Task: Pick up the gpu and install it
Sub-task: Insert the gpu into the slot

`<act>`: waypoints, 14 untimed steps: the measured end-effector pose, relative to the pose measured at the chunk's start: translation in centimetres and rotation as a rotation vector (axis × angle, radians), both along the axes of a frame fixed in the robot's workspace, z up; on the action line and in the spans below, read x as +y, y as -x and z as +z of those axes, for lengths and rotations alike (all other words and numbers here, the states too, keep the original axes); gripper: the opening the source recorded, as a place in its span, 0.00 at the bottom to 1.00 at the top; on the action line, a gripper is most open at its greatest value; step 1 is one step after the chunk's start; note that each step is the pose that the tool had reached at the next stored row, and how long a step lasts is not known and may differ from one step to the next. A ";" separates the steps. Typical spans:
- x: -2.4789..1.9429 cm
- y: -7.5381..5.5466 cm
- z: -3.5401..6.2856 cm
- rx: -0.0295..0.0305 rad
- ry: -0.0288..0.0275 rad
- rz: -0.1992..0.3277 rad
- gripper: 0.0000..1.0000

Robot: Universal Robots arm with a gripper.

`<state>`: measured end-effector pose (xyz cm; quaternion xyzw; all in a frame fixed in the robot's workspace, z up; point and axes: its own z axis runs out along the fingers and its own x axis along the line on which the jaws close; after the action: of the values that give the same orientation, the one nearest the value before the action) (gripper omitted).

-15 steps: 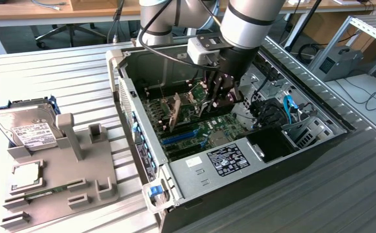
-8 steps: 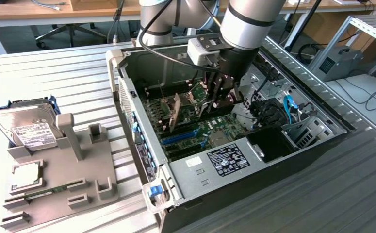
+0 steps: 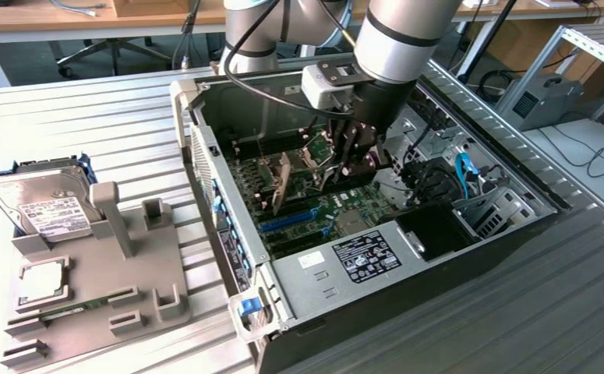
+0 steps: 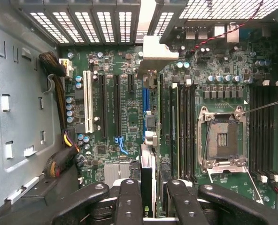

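On a slatted metal tabletop (image 3: 93, 117), the hand (image 4: 148, 201) is grasping the gpu (image 4: 147, 180) edge-on, lowering it inside the computer case (image 3: 280, 312); seating demands exact alignment with the motherboard (image 4: 115, 140) slot below.

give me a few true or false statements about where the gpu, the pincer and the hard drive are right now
1. The pincer is inside the open computer case, above the motherboard. True.
2. The gpu lies on the grey holder next to the hard drive. False: the pincer grips it, edge-on over the motherboard's slots.
3. The hard drive sits outside the case, at the exterior view's left. True.
4. The CPU socket carries a cooler with a fan. False: the socket is bare and open.
5. The white slot has a card in it. False: it is empty.
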<state>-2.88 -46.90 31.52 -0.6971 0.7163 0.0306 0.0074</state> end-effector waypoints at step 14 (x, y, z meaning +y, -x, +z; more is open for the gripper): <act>-0.22 0.0 -0.25 0.0001 0.0001 0.000 0.26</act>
<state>-2.88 -47.12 31.26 -0.6971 0.7163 0.0305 0.0073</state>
